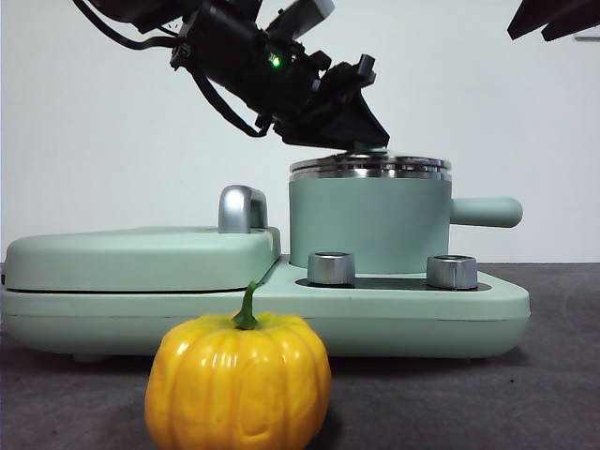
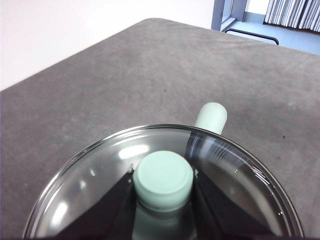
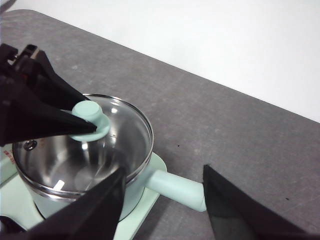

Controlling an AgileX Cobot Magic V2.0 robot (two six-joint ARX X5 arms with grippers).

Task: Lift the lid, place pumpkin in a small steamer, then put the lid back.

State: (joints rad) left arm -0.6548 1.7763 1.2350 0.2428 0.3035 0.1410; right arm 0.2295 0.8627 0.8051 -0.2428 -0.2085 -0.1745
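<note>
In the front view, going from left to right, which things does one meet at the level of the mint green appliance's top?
Flat mint green griddle cover → its steel handle → mint green cylindrical pot → the pot's straight mint side handle.

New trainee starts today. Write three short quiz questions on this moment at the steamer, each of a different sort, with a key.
1. True or false: the lid is already off the steamer.
2. Which gripper has its jaws on either side of the lid's knob? A) the left gripper B) the right gripper C) neither
3. Fill in: the pumpkin sits on the ____, in front of the green base.

Key
1. False. The lid rests on the steamer's rim.
2. A. The left wrist view shows its jaws against the knob's sides; the right gripper hangs open, off to the side above the steamer's handle.
3. table.
</note>
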